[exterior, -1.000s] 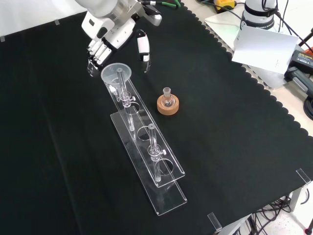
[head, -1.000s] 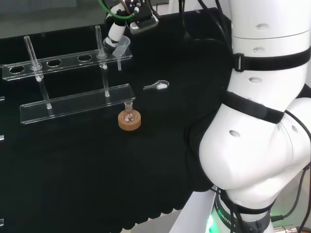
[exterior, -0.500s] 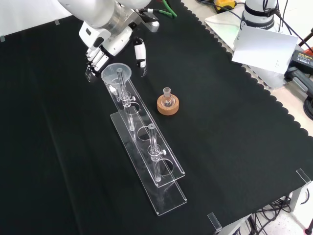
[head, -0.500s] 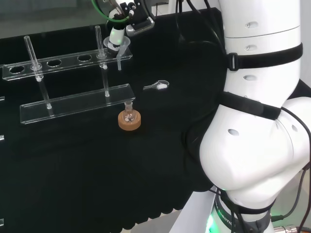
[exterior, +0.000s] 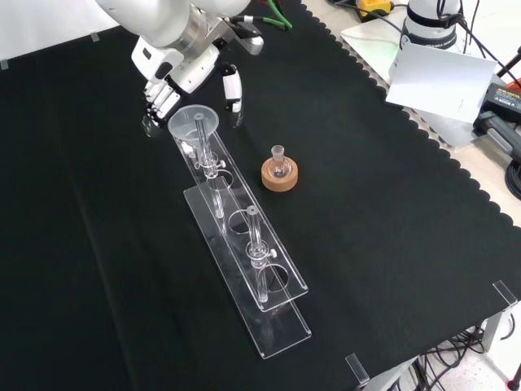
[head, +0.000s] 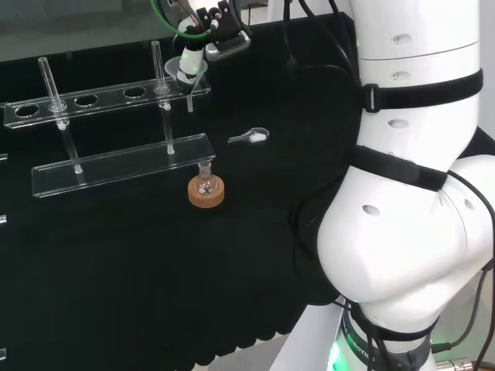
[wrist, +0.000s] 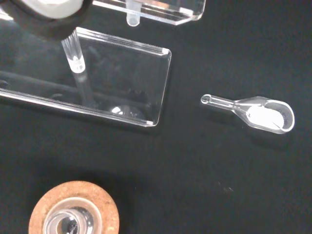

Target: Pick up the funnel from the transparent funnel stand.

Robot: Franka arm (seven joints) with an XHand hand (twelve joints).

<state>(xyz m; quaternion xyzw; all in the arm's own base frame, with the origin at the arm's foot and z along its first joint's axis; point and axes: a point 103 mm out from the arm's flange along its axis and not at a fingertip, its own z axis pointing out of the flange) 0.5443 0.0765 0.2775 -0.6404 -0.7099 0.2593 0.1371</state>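
Your hand (exterior: 181, 69) hangs at the far end of the transparent funnel stand (exterior: 244, 244), as the front view shows it, with its fingers (exterior: 157, 99) on one side of the funnel (exterior: 194, 122) and its thumb (exterior: 234, 90) on the other. They reach down with a gap between them and have hold of nothing; the funnel's wide mouth lies in that gap, just beside the fingers, and you cannot tell from these views whether anything touches it yet. That straddling pose is what you would want before a pinch across the rim.

Largest on the black worktop (exterior: 391, 187) is the stand itself, a long clear rack of two plates on posts, with a row of holes in the upper plate. The funnel sits in the end hole nearest the hand, cone above the plate and stem (wrist: 132, 18) poking through below, so the plate carries it upright and it should lift straight up and out.

Next in size comes a cork ring (head: 206, 192) just beside the stand, seating a small glass flask (exterior: 279, 166) so that it cannot roll.

Smallest is a clear scoop (wrist: 253, 111) lying flat on the cloth, well apart from the stand and out of your path.
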